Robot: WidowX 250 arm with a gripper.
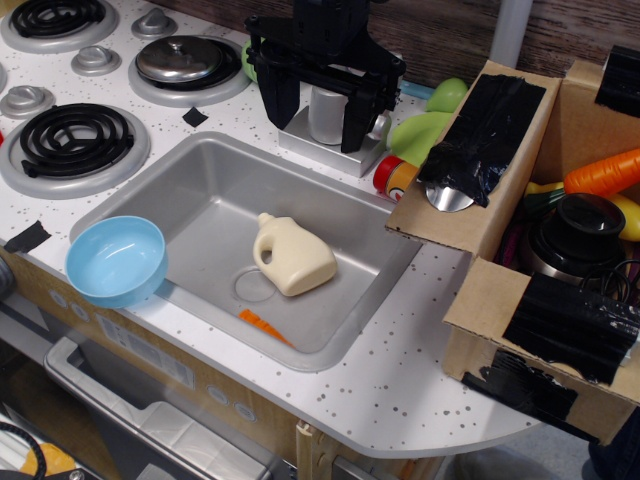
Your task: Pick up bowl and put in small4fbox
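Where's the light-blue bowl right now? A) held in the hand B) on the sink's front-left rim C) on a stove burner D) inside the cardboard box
B: the bowl sits on the front-left rim of the sink, empty and upright, apart from the hand, which hangs over the back of the sink holding nothing, and far from the cardboard box at right.
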